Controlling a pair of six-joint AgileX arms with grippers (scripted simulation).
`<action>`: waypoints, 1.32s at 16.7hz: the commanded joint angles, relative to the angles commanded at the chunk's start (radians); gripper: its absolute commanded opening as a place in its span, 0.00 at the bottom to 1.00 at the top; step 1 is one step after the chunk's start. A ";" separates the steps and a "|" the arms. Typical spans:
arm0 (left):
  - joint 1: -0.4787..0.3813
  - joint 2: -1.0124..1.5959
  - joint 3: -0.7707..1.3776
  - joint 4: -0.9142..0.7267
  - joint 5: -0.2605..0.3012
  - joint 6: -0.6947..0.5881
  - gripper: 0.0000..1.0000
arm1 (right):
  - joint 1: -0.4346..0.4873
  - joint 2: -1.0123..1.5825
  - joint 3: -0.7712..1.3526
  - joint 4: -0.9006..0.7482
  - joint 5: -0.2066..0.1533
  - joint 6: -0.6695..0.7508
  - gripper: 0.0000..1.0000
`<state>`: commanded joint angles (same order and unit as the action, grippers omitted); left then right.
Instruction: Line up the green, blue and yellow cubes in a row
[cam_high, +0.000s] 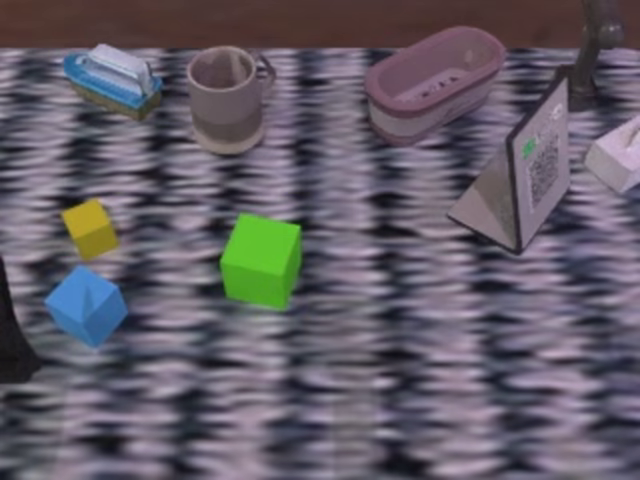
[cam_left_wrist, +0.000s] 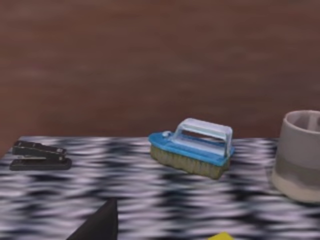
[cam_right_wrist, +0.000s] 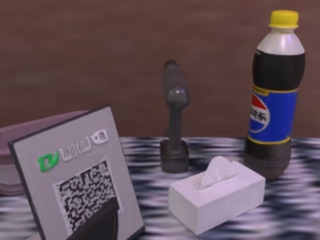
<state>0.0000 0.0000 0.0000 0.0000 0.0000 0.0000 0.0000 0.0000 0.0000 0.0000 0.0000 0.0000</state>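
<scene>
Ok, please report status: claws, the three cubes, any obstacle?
Both claws out of top view, state unclear. Lime green cube mid-table; sky blue cube and mustard yellow cube at left, not in a row. Nothing between them.

Simulated tabletop (cam_high: 400, 400), mixed household clutter.

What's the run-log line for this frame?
stage: not started | green cube centre | blue cube, yellow cube left, apart | no row | left arm left edge | grippers unseen
</scene>
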 joint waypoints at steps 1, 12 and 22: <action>0.000 0.000 0.000 0.000 0.000 0.000 1.00 | 0.000 0.000 0.000 0.000 0.000 0.000 1.00; -0.009 0.561 0.496 -0.307 -0.005 0.268 1.00 | 0.000 0.000 0.000 0.000 0.000 0.000 1.00; -0.045 1.670 1.349 -0.910 0.006 0.735 1.00 | 0.000 0.000 0.000 0.000 0.000 0.000 1.00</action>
<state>-0.0447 1.6700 1.3490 -0.9105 0.0060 0.7346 0.0000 0.0000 0.0000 0.0000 0.0000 0.0000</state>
